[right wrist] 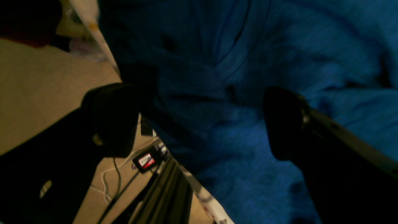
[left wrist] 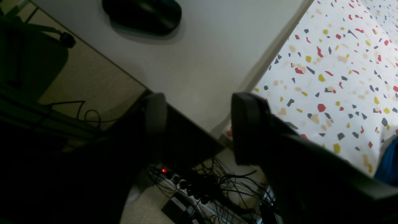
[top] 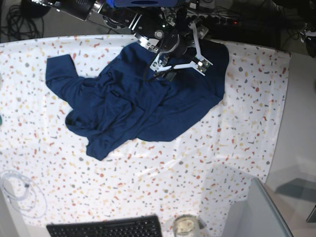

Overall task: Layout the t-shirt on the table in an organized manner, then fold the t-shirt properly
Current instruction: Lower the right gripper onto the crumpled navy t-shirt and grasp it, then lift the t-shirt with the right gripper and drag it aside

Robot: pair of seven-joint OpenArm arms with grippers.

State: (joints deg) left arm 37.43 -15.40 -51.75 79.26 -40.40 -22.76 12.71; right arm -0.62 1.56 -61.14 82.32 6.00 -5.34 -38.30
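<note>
- Worktop (top: 232,148): covered by a white cloth with red, yellow and grey flecks; the left wrist view shows the cloth's edge (left wrist: 342,62) lying against a plain white surface (left wrist: 199,62).
- T-shirt (top: 133,103): dark navy, crumpled and wrinkled, on the far half of the worktop. One sleeve is spread toward the base view's left, and the opposite end reaches the far edge.
- Near edge of the worktop: a black keyboard (top: 106,228), a glass jar (top: 185,226) just beside it, and a coiled white cable (top: 17,190) at the corner. All lie well apart from the t-shirt.
- Below the worktop edge: a power strip with a red lamp (left wrist: 164,170) and a tangle of black cables (left wrist: 224,183) on the floor.
- A black rounded object (left wrist: 143,14) rests on the plain white surface; its type cannot be told.
- Right gripper (top: 180,64): reaches in from the far edge and hangs over the t-shirt's far end. Its jaws are spread wide. In the right wrist view (right wrist: 196,121) navy fabric (right wrist: 248,46) and some of the floor show between them, with nothing grasped.
- Left gripper (left wrist: 199,124): positioned off the cloth's edge, over the floor. Its jaws are released and part-spread, with nothing between them. A sliver of blue fabric (left wrist: 387,165) shows at the frame's right edge.
</note>
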